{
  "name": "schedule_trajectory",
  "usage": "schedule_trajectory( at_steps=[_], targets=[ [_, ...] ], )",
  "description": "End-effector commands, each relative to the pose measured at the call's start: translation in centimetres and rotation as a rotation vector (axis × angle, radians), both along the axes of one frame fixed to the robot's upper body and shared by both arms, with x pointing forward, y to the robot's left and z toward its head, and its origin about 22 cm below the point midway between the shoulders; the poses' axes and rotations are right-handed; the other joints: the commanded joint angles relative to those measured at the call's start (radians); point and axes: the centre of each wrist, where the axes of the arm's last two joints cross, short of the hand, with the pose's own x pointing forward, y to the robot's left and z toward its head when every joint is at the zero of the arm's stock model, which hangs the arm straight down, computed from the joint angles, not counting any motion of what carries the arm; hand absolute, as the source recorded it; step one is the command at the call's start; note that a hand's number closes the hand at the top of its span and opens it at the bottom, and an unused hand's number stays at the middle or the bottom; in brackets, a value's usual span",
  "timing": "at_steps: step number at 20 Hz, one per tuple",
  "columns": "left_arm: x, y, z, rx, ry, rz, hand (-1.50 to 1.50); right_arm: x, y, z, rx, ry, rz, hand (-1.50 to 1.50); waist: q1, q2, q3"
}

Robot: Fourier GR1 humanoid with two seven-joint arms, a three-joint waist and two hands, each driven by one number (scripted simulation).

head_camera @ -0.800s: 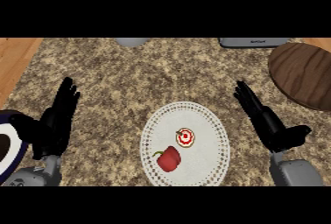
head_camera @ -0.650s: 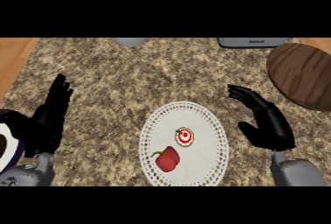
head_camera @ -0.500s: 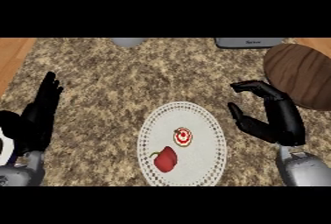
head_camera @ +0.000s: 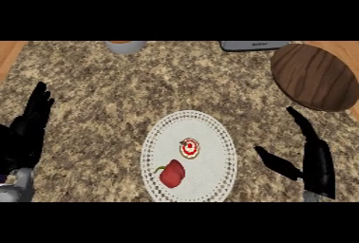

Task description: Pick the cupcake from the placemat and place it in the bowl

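White lacy round placemat [head_camera: 210,137] carries small red-topped cupcake [head_camera: 189,148] at centre; right hand [head_camera: 314,159] spread at lower right, left hand [head_camera: 29,126] straight-fingered at left edge.

Speckled counter [head_camera: 105,90] — placemat [head_camera: 217,142], wooden bowl [head_camera: 316,76], perhaps a cup [head_camera: 126,46]

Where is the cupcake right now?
In the head view, the cupcake sits near the middle of the white placemat, just above-right of the red pepper.

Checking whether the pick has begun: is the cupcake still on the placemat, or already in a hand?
On the placemat. The cupcake sits on the white placemat beside a red pepper; the right hand is open, apart from it.
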Motion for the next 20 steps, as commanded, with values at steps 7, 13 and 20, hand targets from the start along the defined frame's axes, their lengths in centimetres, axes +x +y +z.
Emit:
schedule_trajectory(
  at_steps=[7,13,20],
  targets=[
    [0.0,1.8,0.4,0.009,-0.02,-0.031,0.0,-7.6,8.4,1.8,-0.058,0.006,-0.22,-1.5,0.039,0.014,0.004],
    [0.8,1.1,1.4,-0.017,-0.021,-0.075,0.0,-7.9,11.4,8.1,-0.155,0.068,-0.277,-1.5,0.08,0.021,0.007],
    [1.3,-0.8,0.3,-0.003,-0.026,-0.118,0.0,-5.9,13.4,10.9,-0.303,0.391,-0.182,-1.5,0.107,0.032,0.01]
  ],
)
